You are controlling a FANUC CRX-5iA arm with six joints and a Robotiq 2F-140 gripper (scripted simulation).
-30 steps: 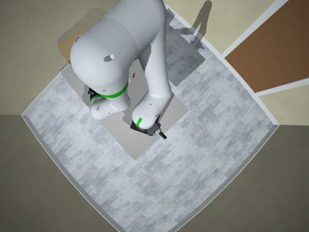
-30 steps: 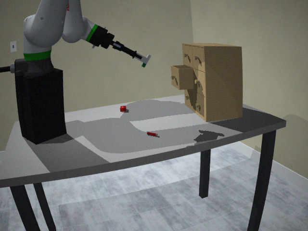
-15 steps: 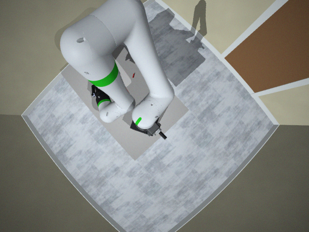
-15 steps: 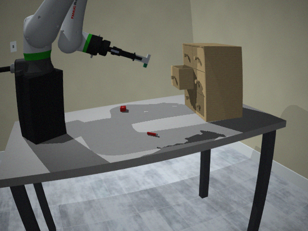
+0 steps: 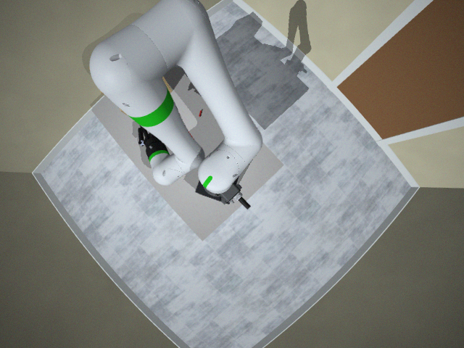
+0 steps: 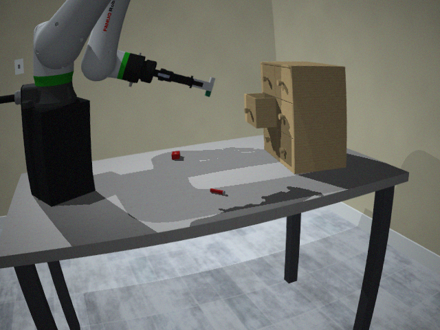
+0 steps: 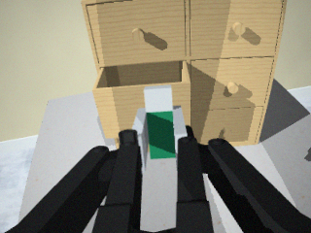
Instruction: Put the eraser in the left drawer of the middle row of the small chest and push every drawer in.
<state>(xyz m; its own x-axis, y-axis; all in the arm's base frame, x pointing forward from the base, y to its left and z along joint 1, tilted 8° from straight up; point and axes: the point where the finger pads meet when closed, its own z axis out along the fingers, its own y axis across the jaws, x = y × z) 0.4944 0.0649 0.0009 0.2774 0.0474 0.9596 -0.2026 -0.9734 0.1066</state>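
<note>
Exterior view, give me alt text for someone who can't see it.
A robot gripper holds a white-and-green eraser in the air, short of a wooden chest whose left middle drawer is pulled out. A red cube and a small red cylinder lie on the table.

Over the last second, operator, your arm's wrist (image 5: 159,155) (image 6: 123,67) has sunk in the exterior view, toward seven o'clock. Your fingers (image 5: 142,135) (image 6: 183,80) have levelled from about four o'clock to nearer half past three, and the eraser (image 6: 211,82) (image 7: 160,131) has swung more upright with them. From the top, your elbow (image 5: 116,65) has shifted toward ten o'clock, uncovering more of the fingers. Arm shadow on the surface (image 6: 141,230) has spread, now reaching around the red cube (image 6: 175,155).
</note>
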